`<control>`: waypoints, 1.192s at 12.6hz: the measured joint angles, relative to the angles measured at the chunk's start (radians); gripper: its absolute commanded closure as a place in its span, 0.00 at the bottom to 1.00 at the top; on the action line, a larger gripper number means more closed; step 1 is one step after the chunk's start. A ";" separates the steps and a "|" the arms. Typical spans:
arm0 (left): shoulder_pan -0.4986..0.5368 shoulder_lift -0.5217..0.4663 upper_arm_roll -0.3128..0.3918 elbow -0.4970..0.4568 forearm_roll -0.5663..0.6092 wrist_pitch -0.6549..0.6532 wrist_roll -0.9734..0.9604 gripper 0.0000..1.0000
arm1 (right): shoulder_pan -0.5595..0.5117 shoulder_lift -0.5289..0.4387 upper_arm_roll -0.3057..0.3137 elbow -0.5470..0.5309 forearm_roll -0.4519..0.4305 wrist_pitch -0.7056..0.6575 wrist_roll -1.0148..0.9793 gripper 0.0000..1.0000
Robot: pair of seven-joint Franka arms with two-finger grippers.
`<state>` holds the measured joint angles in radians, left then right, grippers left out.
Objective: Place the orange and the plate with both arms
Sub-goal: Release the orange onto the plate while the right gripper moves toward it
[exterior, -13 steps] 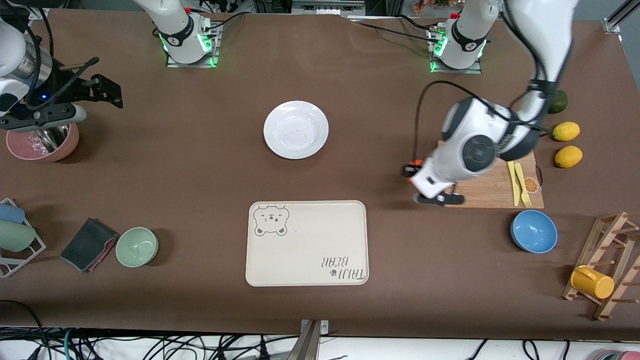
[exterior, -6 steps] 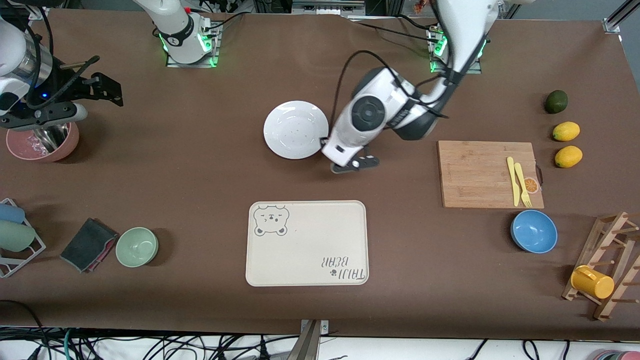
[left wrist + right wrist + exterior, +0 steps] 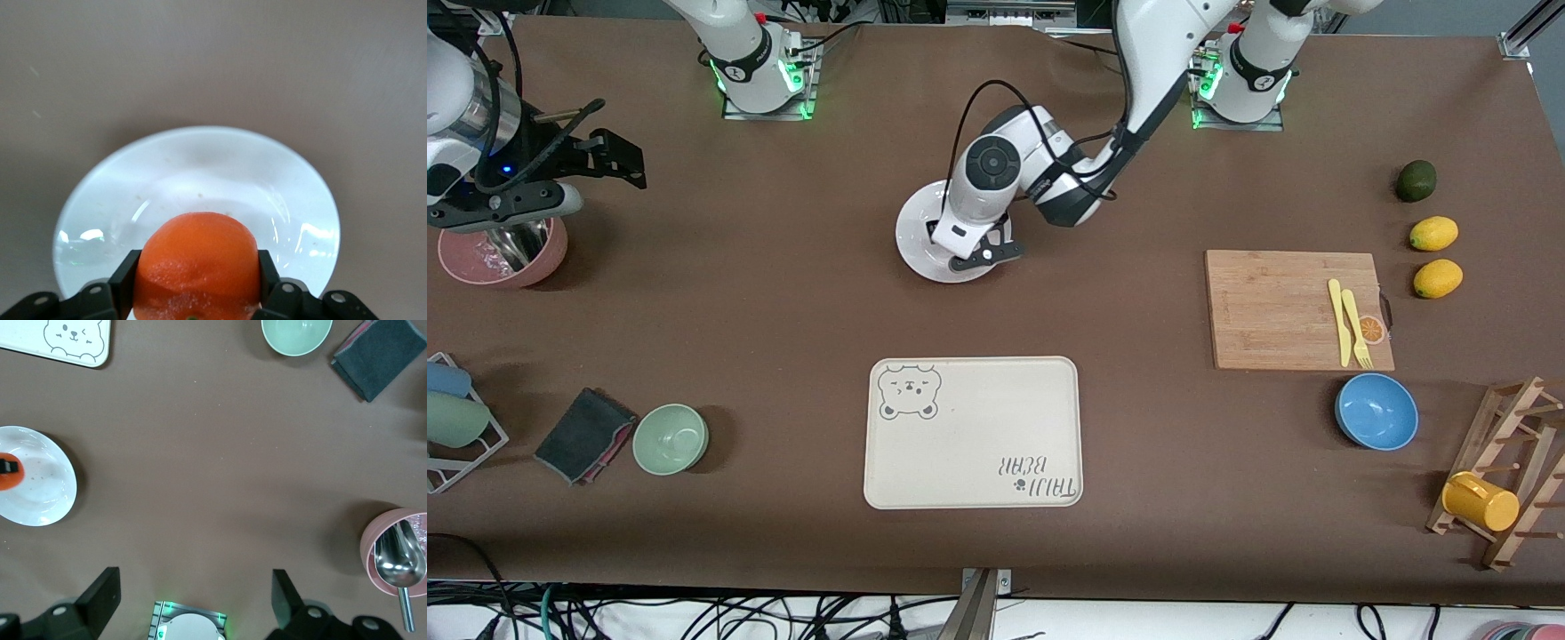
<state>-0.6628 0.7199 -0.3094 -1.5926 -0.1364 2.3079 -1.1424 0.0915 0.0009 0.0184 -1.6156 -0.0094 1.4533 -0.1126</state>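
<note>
The orange [image 3: 197, 263] is bright orange-red and sits gripped between the fingers of my left gripper [image 3: 197, 280]. It hangs just over the round white plate [image 3: 200, 167]. In the front view the left gripper [image 3: 974, 256] is over the plate [image 3: 911, 236] and the wrist hides the orange. The right wrist view shows the plate [image 3: 40, 487] with the orange [image 3: 8, 472] over its inside. My right gripper [image 3: 195, 590] is open and empty. It waits up high [image 3: 596, 173] by the pink bowl [image 3: 503, 253] at the right arm's end.
A cream bear-printed tray [image 3: 973, 433] lies nearer the front camera than the plate. A wooden board [image 3: 1280, 307] with yellow cutlery, a blue bowl [image 3: 1376, 411], two lemons [image 3: 1433, 233] and a dark green fruit [image 3: 1416, 180] lie toward the left arm's end. A green bowl [image 3: 671, 438] and dark cloth [image 3: 585, 434] lie toward the right arm's end.
My left arm has carried the orange from the edge of the wooden board across to over the plate. The right arm has not moved.
</note>
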 measured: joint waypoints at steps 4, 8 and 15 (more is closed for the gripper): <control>-0.043 0.039 0.001 0.001 0.000 0.004 -0.009 0.00 | 0.000 0.000 0.000 0.000 0.000 -0.001 0.000 0.00; -0.039 0.027 0.011 0.027 0.000 -0.012 -0.009 0.00 | 0.000 0.000 0.000 0.000 0.000 -0.001 0.000 0.00; 0.157 -0.193 0.028 0.097 0.134 -0.367 0.177 0.00 | 0.001 0.008 0.000 -0.001 0.000 -0.016 0.000 0.00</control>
<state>-0.5057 0.5273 -0.2813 -1.4960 -0.0029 1.9409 -0.9654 0.0929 0.0089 0.0186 -1.6163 -0.0093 1.4377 -0.1125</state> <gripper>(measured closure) 0.000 0.000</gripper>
